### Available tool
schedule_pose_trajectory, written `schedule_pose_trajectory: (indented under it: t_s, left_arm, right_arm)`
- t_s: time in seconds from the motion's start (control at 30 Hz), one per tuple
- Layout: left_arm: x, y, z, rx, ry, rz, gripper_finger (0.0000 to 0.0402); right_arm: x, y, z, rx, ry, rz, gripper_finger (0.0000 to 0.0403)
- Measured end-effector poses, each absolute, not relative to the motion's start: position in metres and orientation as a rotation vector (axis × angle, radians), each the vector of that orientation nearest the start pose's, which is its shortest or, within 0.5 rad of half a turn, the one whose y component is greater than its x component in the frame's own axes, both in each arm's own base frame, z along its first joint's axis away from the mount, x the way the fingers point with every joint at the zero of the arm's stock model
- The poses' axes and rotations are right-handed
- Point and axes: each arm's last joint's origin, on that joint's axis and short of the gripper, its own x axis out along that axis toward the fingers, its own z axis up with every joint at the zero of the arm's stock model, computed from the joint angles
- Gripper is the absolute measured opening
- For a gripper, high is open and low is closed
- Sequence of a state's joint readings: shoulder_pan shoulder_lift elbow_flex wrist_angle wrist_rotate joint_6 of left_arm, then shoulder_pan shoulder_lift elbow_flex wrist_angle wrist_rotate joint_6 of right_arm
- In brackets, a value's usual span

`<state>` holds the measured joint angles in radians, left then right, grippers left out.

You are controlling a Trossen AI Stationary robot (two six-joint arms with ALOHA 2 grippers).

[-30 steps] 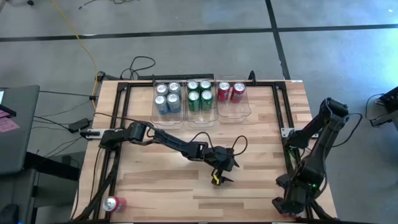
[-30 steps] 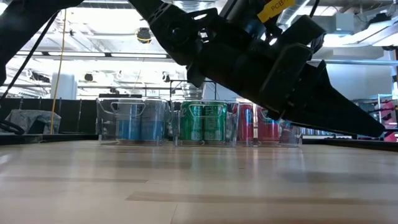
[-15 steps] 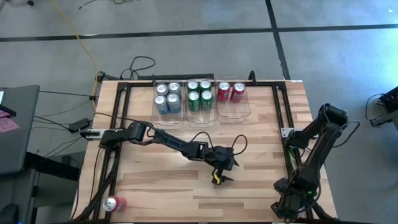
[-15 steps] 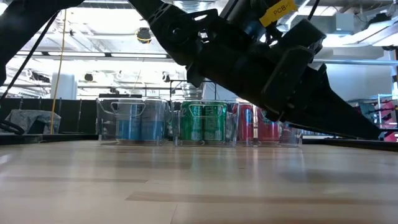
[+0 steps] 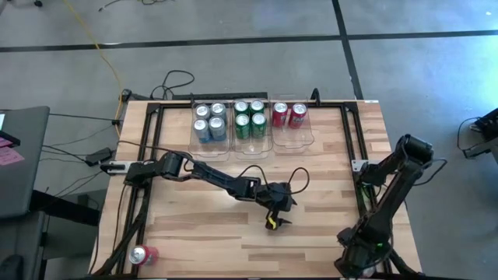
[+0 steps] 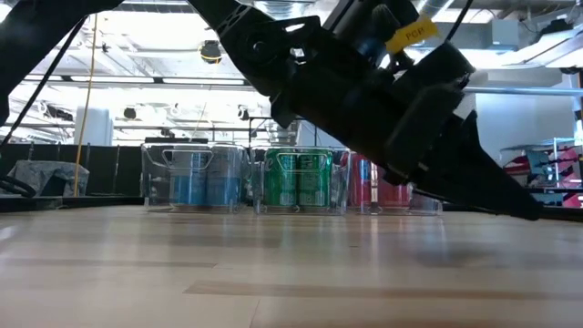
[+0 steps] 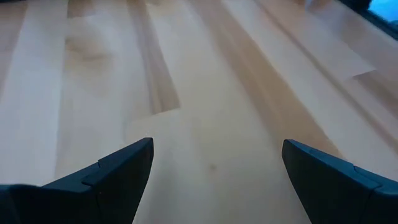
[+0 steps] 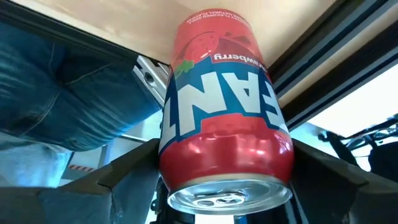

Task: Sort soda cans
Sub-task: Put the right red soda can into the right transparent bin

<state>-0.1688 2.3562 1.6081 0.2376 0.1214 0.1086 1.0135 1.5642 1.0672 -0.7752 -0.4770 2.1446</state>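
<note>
- We see the red can held in the right gripper: red body, a blue band with large white letters, a strawberry picture and the word "strawberry" near its base, and a silver top with a pull tab facing the wrist camera.
- The right gripper's two dark fingers press on either side of that can, pinching it, above the table's front edge, by the right-hand rail.
- Another red can stands upright at the table's front left corner.
- At the back of the table, clear bins hold four blue cans, four green cans and two red cans.
- The left gripper hangs low over the middle of the table, its fingers spread apart over bare wood.
- Compared with a second ago, the right arm has swung lower towards the front edge in the high view; the left arm and the cans in the bins have not shifted.
</note>
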Motion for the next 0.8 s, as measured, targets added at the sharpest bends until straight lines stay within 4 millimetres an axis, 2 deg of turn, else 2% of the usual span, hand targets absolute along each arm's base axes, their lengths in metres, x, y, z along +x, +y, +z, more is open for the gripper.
schedule_pose_trajectory:
  t_s: [0.27, 0.53, 0.67, 0.8]
  left_arm:
    - [0.502, -0.088, 0.118, 0.097, 0.530, -0.285, 0.0352]
    - [0.499, -0.090, 0.113, 0.076, 0.599, -0.206, 0.0352]
    - [0.497, -0.091, 0.115, 0.065, 0.622, -0.189, 0.0352]
    - [0.490, -0.094, 0.126, 0.094, 0.649, -0.141, 0.0352]
  right_arm:
    - [0.160, 0.227, 0.212, 0.991, 1.893, -0.578, 0.0331]
    - [0.185, 0.184, 0.211, 0.839, 1.889, -0.537, 0.0330]
    - [0.200, 0.163, 0.210, 0.791, 1.857, -0.497, 0.0330]
    - [0.211, 0.144, 0.210, 0.759, 1.842, -0.449, 0.0330]
